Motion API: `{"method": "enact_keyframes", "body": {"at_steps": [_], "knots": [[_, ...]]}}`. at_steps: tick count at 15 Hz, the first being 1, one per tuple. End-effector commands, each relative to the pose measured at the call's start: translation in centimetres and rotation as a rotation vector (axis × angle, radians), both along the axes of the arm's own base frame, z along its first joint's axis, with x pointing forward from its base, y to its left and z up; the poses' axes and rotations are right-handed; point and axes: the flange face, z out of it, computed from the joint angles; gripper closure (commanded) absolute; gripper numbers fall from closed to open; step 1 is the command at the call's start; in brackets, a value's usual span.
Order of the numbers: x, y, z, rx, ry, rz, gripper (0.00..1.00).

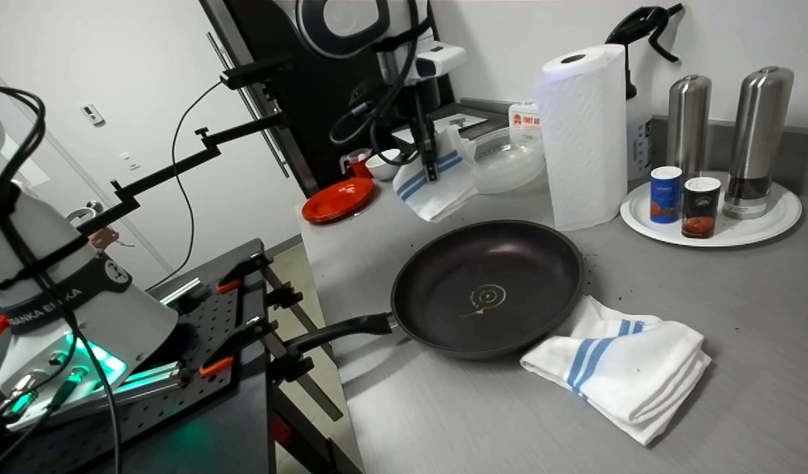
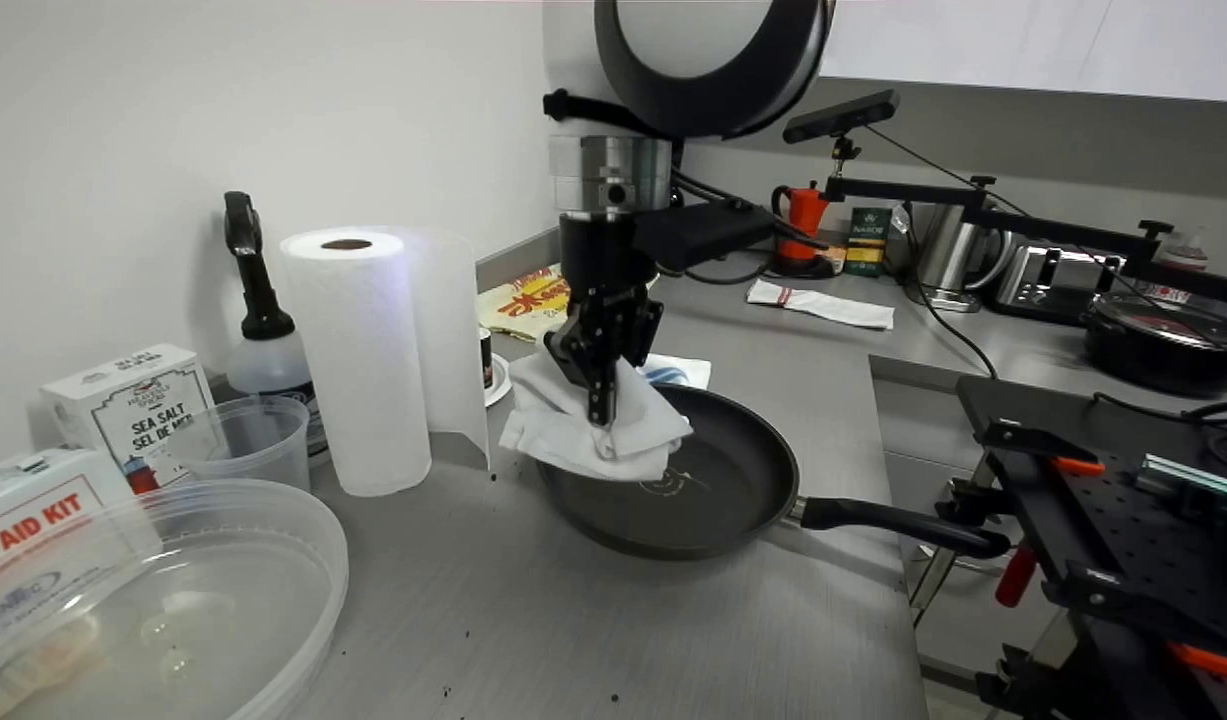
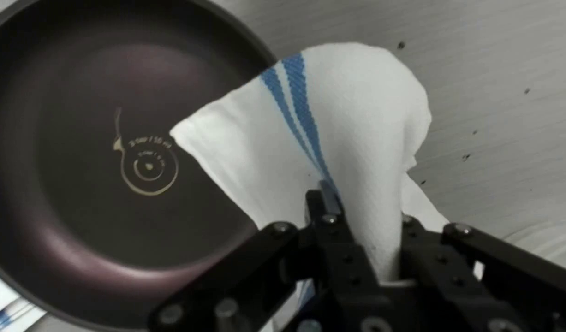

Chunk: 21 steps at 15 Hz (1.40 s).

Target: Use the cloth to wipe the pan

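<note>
The dark pan (image 1: 443,309) lies on the grey counter with its black handle over the edge; it shows in an exterior view (image 2: 743,490) and the wrist view (image 3: 80,193). A white cloth with blue stripes (image 1: 451,191) hangs from my gripper (image 1: 431,172). In the wrist view the cloth (image 3: 356,115) is bunched between the two fingers of the gripper (image 3: 366,216), which are shut on it. The cloth covers part of the right finger. The cloth (image 2: 633,440) hangs above and partly beyond the pan's rim; its lower edge looks raised off the counter.
A second folded striped cloth (image 1: 627,375) lies against the pan. A paper towel roll (image 1: 585,145) stands near it. A plate (image 1: 766,227) holds two grinders and two small shakers. A clear bowl (image 2: 303,640), a first aid box (image 2: 63,530) and red plates (image 1: 338,199) are nearby.
</note>
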Motion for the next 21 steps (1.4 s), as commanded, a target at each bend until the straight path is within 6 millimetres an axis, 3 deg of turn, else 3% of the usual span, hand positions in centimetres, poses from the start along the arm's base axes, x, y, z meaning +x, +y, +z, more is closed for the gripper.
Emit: {"method": "enact_keyframes", "body": {"at_steps": [1, 7, 13, 18, 21], "knots": [[-3.3, 5.1, -1.5, 0.045, 0.065, 0.048, 0.96], [-8.2, 12.7, -6.4, 0.063, 0.163, 0.151, 0.96], [-8.1, 17.0, -9.0, 0.067, 0.116, 0.207, 0.96], [-5.9, 17.7, -10.7, 0.063, 0.048, 0.207, 0.96], [-4.1, 16.6, -11.7, 0.035, 0.010, 0.199, 0.96]]}}
